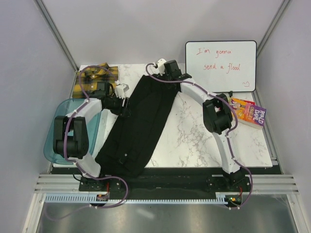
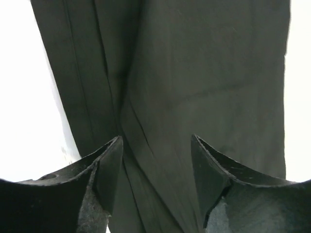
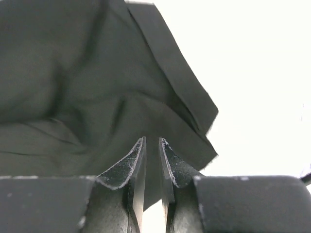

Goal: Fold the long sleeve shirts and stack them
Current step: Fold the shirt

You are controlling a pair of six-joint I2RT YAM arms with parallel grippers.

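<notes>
The black long sleeve shirt (image 1: 141, 121) lies as a long folded band running diagonally from the table's far middle to its near left. My left gripper (image 1: 123, 103) hovers at the band's left edge. In the left wrist view it (image 2: 156, 138) stands open, with the dark cloth (image 2: 194, 73) spread under its jaws. My right gripper (image 1: 156, 74) is at the band's far end. In the right wrist view its (image 3: 152, 139) jaws are nearly together, with the black cloth (image 3: 73, 73) beneath them. The yellow-and-black plaid shirt (image 1: 95, 77) lies folded at the far left corner.
A translucent blue tub (image 1: 54, 141) sits at the left edge beside the left arm. A whiteboard (image 1: 221, 63) leans at the back right, with a colourful book (image 1: 249, 112) in front of it. Bare marble table (image 1: 194, 138) shows right of the shirt.
</notes>
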